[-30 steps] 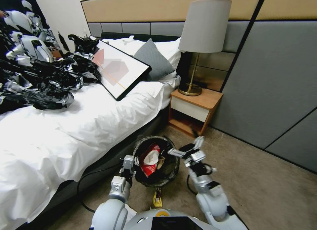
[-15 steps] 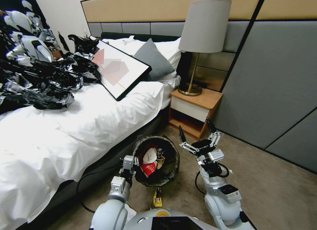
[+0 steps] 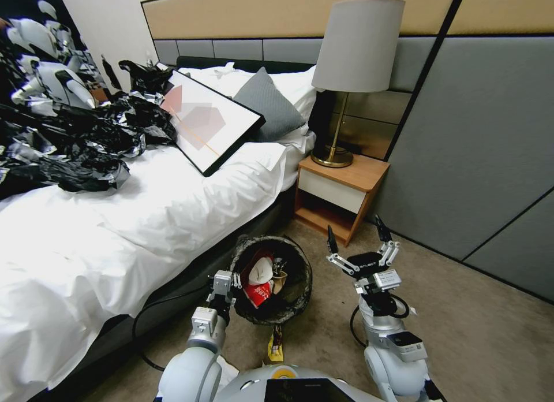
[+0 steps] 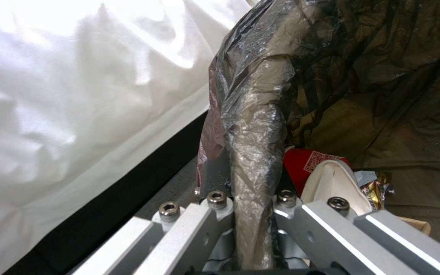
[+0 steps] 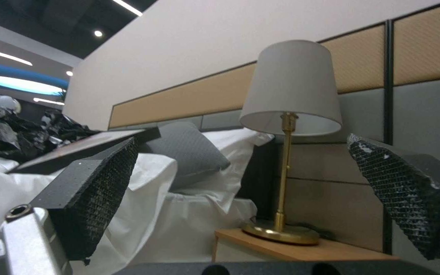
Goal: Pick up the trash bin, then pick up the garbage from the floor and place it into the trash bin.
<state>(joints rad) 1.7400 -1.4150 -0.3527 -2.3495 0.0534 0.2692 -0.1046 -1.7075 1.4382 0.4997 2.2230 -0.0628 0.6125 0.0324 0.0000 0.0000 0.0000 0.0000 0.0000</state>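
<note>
Moved: right gripper (image 3: 358,240) has swung away from the bin, fingers spread, empty.
Yellow packet (image 3: 275,345): on carpet, next pickup by my judgement.
Left gripper (image 3: 226,286): clamped on trash bin (image 3: 300,286) rim.
Bin: beside bed (image 3: 144,217), wrappers inside.

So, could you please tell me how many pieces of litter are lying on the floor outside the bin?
1 clearly: a yellow packet on the carpet just in front of the trash bin. A white scrap beside the left arm may be another; the robot's body may hide more.
</note>
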